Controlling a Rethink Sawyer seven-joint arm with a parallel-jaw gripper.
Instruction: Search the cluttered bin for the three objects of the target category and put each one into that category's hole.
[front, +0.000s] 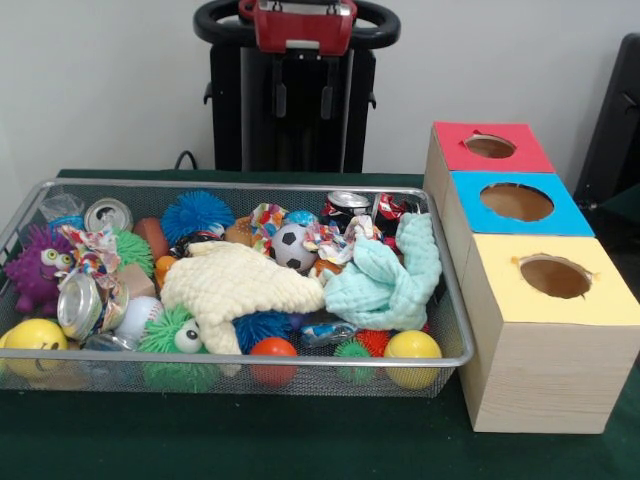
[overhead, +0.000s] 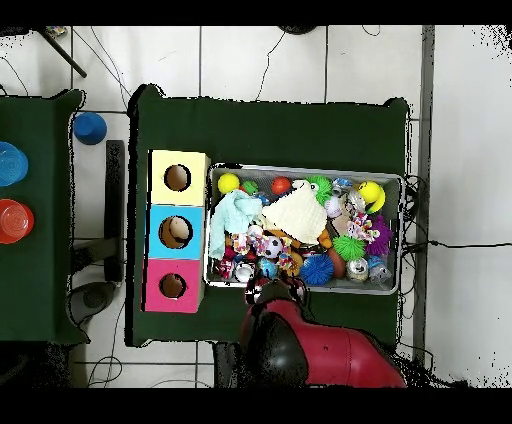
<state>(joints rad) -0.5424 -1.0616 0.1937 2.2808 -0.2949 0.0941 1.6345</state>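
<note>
Currently the gripper (front: 303, 100) hangs above the far rim of the wire bin (front: 455, 310), clear of everything; it is wide open. Bin is full: cream cloth (front: 240, 285), mint cloth (front: 385, 285), soccer ball (front: 293, 246), cans. Box with three holes (front: 520, 250) sits just beside it on the bench (front: 250, 440).

My table (front: 300, 450) has a dark green cloth on it. Behind me, a plain pale wall (front: 100, 80). A dark chair back (front: 615, 110) shows at one edge in the front view. From above: floor (overhead: 300, 60) of pale tiles with dark seams, thin cables (overhead: 270, 65) trailing across it. A second green table (overhead: 40, 220) stands beside mine, apart, carrying a blue cup (overhead: 10, 163) and a red cup (overhead: 14, 221). Another blue cup (overhead: 89, 128) sits in the gap between tables. Light even, flat.
</note>
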